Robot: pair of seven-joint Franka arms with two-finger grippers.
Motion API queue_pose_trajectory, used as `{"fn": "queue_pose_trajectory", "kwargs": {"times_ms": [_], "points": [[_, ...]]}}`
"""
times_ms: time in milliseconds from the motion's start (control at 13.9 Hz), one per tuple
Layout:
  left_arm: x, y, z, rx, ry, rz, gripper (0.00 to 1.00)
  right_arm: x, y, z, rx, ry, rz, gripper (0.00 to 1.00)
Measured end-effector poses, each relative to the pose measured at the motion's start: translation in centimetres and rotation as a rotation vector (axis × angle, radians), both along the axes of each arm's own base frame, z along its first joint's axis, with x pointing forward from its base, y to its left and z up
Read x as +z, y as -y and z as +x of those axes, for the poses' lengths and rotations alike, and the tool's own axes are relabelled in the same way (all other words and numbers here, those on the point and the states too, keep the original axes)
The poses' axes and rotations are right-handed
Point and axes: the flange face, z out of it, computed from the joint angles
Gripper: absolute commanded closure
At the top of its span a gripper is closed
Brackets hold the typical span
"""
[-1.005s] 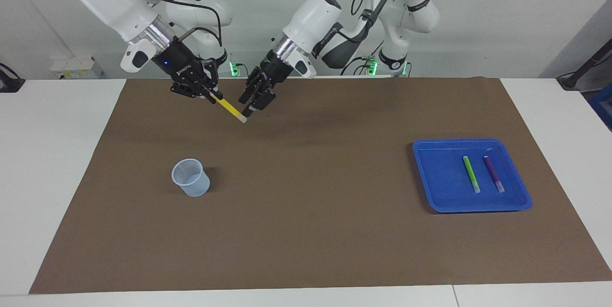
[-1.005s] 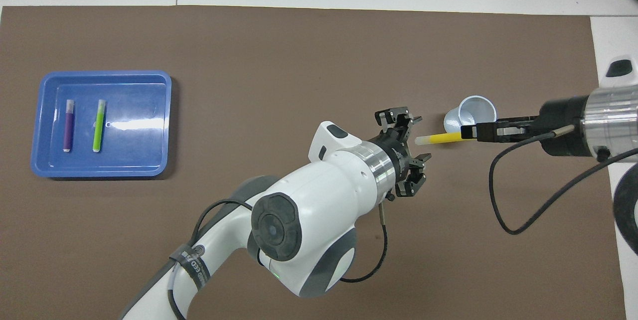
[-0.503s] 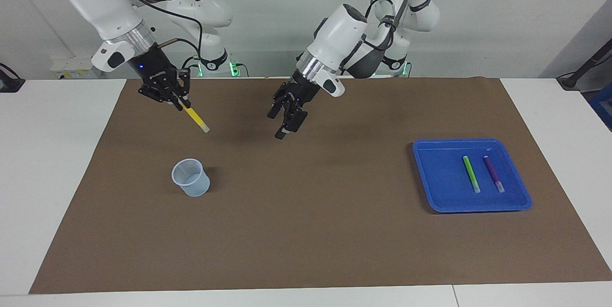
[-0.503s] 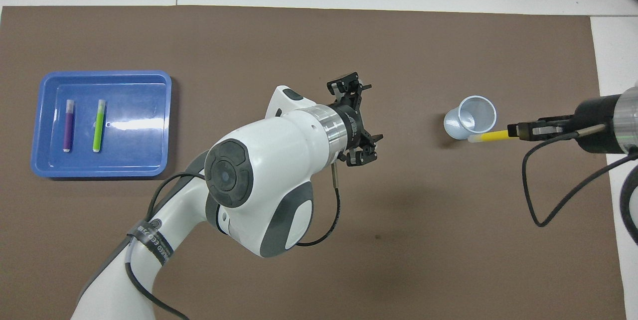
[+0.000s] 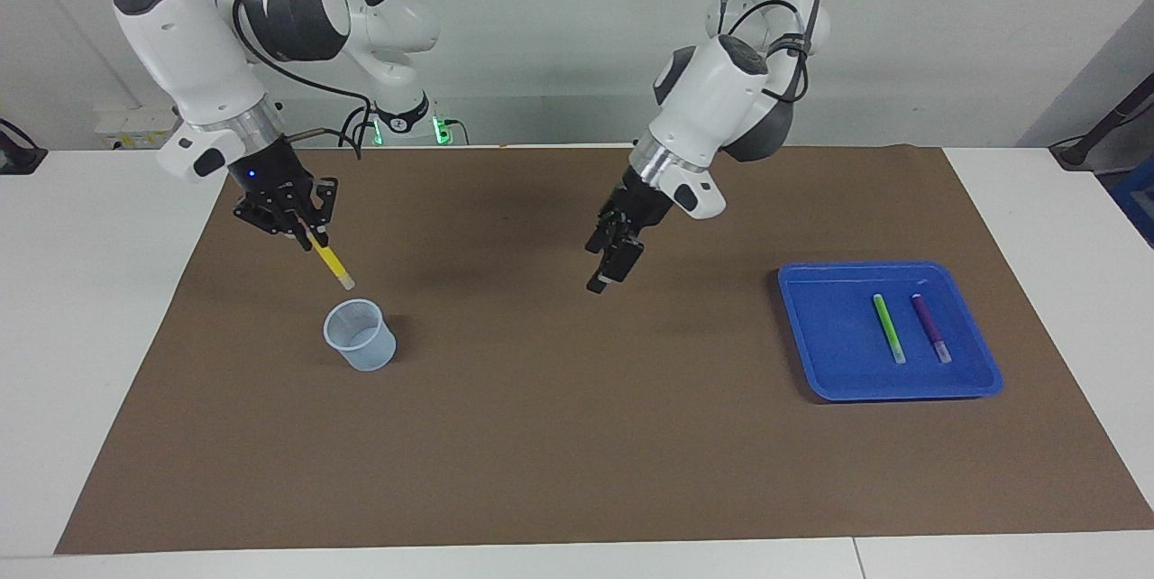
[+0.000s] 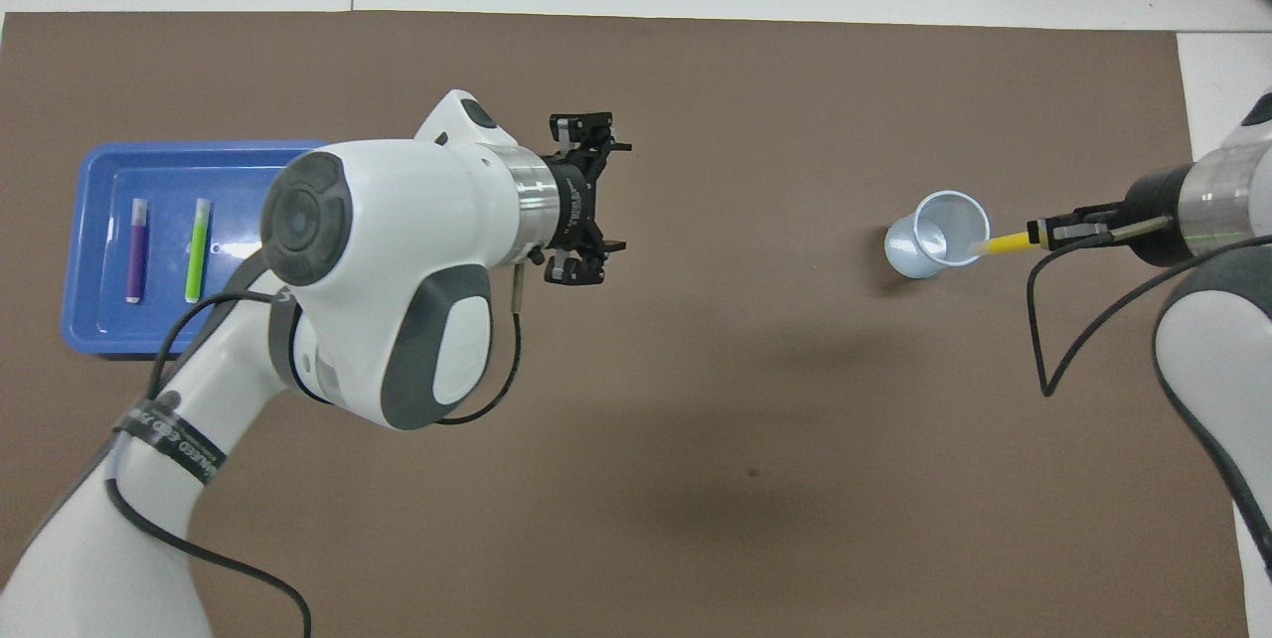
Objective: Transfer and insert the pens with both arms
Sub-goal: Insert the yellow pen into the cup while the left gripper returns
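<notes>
Right hand point(image 5: 306, 236), clamped on the slim yellow marker pen point(image 5: 334, 265), has swung over the pale plastic cup point(image 5: 361, 347); left hand point(image 5: 609, 268), fingers apart and empty, is backing toward the blue plastic tray point(image 5: 816, 353).

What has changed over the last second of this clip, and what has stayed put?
The right gripper, shut on the yellow marker pen, carried it from beside the left gripper down toward the pale translucent plastic cup; its whitish tip now hangs just above the rim. The left gripper, open and empty, swung away toward the blue plastic tray. Cup, tray, bright green pen and purple pen stayed put.
</notes>
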Motion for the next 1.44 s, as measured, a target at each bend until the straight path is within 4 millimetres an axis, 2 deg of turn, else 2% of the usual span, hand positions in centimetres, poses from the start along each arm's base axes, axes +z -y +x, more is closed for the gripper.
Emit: {"fn": "queue_pose_trajectory", "kwargs": {"times_ms": [503, 574, 718, 790, 862, 1077, 1221, 1292, 1436], "points": [[-0.2, -10.2, 2.4, -0.278, 0.021, 0.232, 0.00, -5.0, 0.7, 2.9, -0.002, 0.011, -0.020, 1.00], [-0.2, -11.3, 2.7, -0.308, 0.030, 0.266, 0.00, -5.9, 0.8, 3.2, 0.000, 0.001, -0.026, 0.95], [-0.4, -13.9, 3.2, -0.394, 0.041, 0.314, 0.00, -7.5, 0.9, 3.6, 0.000, -0.018, -0.027, 0.38], [-0.7, -15.8, 3.3, -0.464, 0.034, 0.347, 0.00, -7.9, 1.0, 3.8, -0.001, -0.014, -0.026, 0.23], [-0.7, -18.1, 3.5, -0.535, 0.037, 0.381, 0.00, -8.3, 1.0, 3.9, -0.002, -0.014, -0.026, 0.00], [0.9, -25.7, 4.2, -0.652, 0.087, 0.440, 0.00, -8.4, 1.1, 4.0, -0.003, -0.014, -0.025, 0.00], [1.7, -29.5, 4.3, -0.688, 0.102, 0.492, 0.00, -7.8, 1.1, 4.1, -0.003, -0.014, -0.026, 0.00], [1.8, -30.4, 4.3, -0.707, 0.106, 0.510, 0.00, -7.0, 1.1, 4.0, -0.001, -0.020, -0.025, 0.00], [1.9, -30.3, 4.4, -0.726, 0.121, 0.524, 0.00, -3.8, 1.1, 3.5, 0.003, -0.040, -0.025, 0.00]]}}
